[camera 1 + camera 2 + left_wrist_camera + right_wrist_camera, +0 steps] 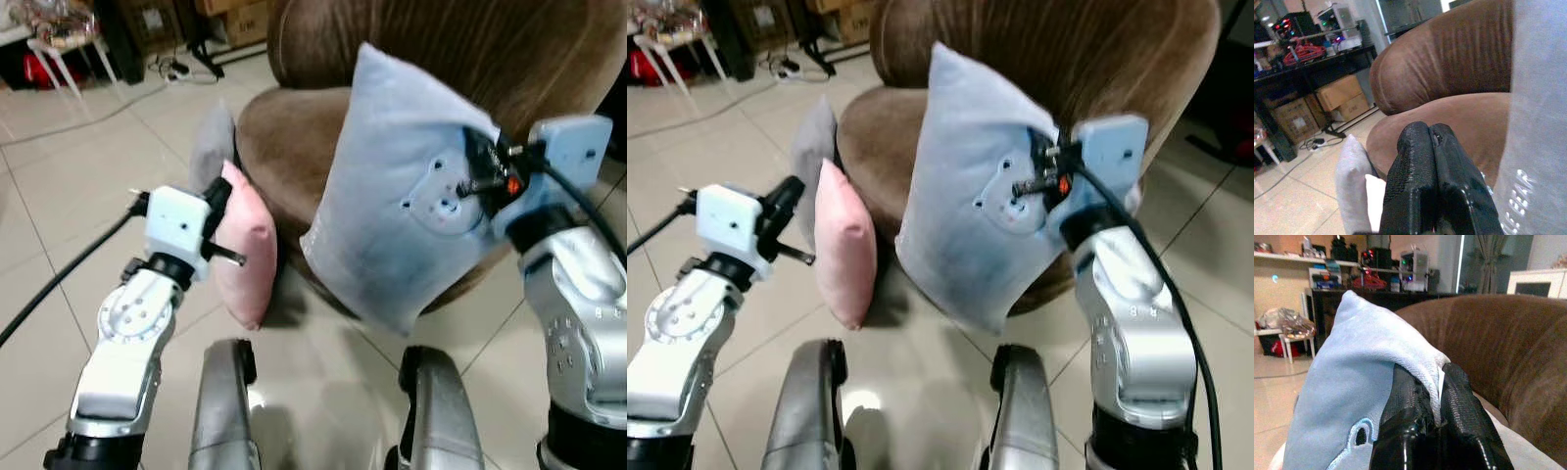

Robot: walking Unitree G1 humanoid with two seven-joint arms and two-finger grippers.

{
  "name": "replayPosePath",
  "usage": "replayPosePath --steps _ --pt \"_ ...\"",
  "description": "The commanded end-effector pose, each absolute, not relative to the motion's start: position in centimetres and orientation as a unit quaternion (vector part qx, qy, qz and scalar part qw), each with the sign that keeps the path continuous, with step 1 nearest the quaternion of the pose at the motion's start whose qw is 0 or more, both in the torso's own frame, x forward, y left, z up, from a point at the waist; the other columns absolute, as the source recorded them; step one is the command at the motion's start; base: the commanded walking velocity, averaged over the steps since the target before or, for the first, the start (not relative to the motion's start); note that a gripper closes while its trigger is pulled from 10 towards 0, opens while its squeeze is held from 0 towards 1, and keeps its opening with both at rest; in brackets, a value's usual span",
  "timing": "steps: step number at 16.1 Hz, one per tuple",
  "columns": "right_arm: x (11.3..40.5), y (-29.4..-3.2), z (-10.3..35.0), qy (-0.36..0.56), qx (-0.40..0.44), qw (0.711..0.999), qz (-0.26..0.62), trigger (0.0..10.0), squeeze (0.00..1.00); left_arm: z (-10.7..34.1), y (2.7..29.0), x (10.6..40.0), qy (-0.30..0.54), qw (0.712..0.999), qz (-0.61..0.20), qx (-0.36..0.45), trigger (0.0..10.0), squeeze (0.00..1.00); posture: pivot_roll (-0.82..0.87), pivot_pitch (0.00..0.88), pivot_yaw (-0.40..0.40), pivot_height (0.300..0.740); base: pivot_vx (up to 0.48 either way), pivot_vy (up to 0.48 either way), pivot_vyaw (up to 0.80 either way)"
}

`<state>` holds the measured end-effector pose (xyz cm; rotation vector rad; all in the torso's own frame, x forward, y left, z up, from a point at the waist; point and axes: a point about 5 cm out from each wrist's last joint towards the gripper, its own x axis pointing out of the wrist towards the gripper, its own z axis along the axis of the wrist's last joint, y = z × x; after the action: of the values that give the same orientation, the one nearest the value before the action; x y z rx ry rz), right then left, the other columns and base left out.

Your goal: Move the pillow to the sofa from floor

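A light blue pillow [397, 186] with a bear face hangs in the air in front of the round brown sofa [294, 127]. My right gripper [1432, 396] is shut on the blue pillow's upper right edge, its fingers [1405, 396] pinching the fabric. The pillow's lower corner dangles just above the floor, in front of the sofa's seat [872, 127]. My left gripper [1432, 161] is shut with nothing in it, held near a pink pillow [245, 245] that leans upright against the sofa's front. A grey pillow [211, 142] stands behind the pink one.
Tiled floor [59, 196] spreads out to the left. Cardboard boxes [1342, 95], a dark shelf with electronics [1298, 54] and cables stand at the back. A small white table [59, 44] is at the far left. My two legs [225, 411] show at the bottom.
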<state>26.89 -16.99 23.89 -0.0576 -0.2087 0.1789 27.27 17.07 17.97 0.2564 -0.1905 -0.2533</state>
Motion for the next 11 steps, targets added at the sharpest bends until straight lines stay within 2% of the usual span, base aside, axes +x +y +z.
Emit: replayPosePath --steps 1,4,11 --pt "26.43 -16.83 25.01 -0.13 -0.027 0.987 0.085 10.0 0.0 18.28 17.17 27.27 -0.097 0.979 -0.121 0.134 10.0 0.0 -0.1 0.0 0.035 0.541 0.0 0.0 0.0" --pt "26.36 -16.55 25.81 -0.15 -0.014 0.985 0.082 10.0 0.0 19.01 16.41 27.43 -0.111 0.977 -0.129 0.126 10.0 0.0 -0.1 0.0 0.039 0.571 0.0 0.0 0.0" --pt "26.01 -16.3 25.76 -0.15 -0.011 0.986 0.076 10.0 0.0 18.1 16.38 27.47 -0.096 0.979 -0.129 0.126 10.0 0.0 -0.11 0.0 0.067 0.646 0.0 0.0 0.0"
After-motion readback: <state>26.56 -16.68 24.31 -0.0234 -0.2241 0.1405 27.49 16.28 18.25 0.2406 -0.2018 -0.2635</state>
